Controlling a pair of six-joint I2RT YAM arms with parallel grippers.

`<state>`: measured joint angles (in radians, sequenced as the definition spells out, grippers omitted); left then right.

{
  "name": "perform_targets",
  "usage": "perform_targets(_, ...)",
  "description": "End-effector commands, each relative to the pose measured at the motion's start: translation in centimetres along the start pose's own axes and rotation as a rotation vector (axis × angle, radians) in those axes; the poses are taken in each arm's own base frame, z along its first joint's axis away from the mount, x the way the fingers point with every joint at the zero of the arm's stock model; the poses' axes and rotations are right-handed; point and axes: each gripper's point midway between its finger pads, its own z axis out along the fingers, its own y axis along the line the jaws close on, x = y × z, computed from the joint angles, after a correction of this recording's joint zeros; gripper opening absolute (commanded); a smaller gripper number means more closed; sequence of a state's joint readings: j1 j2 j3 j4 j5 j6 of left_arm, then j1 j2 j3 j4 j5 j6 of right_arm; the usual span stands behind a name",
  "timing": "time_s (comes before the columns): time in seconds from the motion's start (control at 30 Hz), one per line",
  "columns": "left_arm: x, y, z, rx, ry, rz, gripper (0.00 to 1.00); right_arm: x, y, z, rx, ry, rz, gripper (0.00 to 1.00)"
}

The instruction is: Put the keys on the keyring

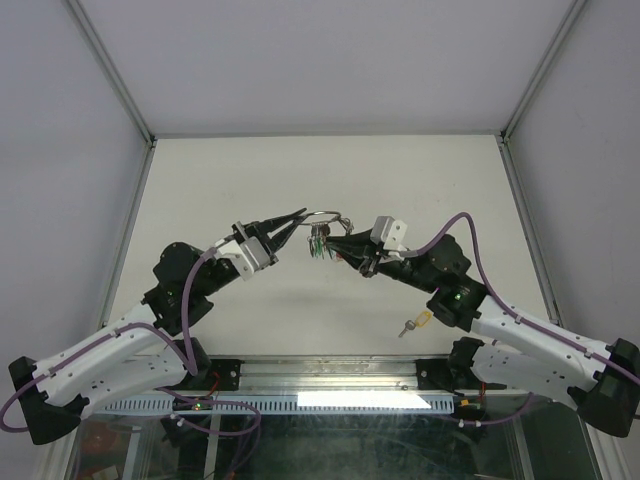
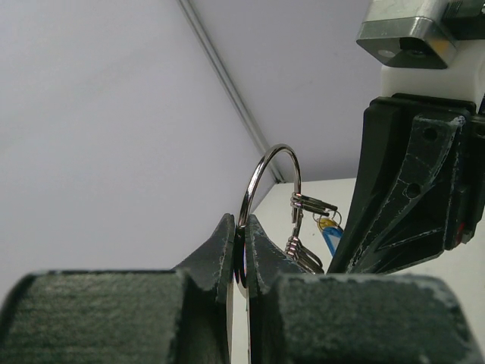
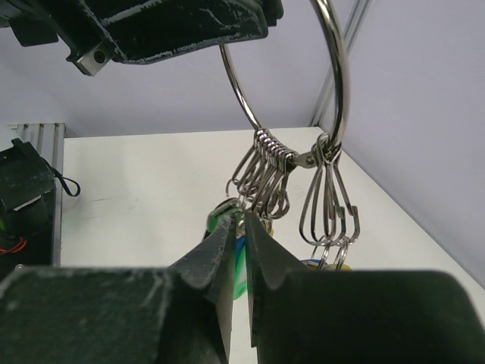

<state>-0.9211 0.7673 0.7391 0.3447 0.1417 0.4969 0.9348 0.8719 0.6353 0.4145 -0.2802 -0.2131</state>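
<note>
So the keyring (image 2: 280,147) is up in the air over the middle of the worktop (image 1: 250,180), edge-on in the left gripper (image 2: 241,224), whose jaws are clamped tight on the wire. A bunch of keys (image 1: 320,245) hangs off it on little wire clips (image 3: 265,182). The right gripper (image 3: 238,220) sits right under those, jaws pinched down to a slit with a green key (image 3: 239,277) in between. One yellow key (image 1: 420,322) lies alone on the worktop by the right arm.
</note>
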Motion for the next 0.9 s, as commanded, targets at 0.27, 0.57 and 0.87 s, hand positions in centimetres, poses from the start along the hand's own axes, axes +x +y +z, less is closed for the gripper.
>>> perform_targets(0.27, -5.78, 2.02, -0.14, -0.034, -0.169, 0.016, 0.00, -3.07, -1.01, 0.01, 0.053, -0.098, -0.056, 0.19)
perform_targets(0.57, -5.89, 1.98, -0.21, -0.029, -0.171, 0.019, 0.00, -3.30, -0.98, -0.03, 0.056, -0.104, -0.065, 0.23)
perform_targets(0.87, -5.77, 1.84, -0.06, -0.022, -0.169, 0.018, 0.00, -3.66, -1.21, -0.26, 0.072, -0.113, -0.083, 0.26)
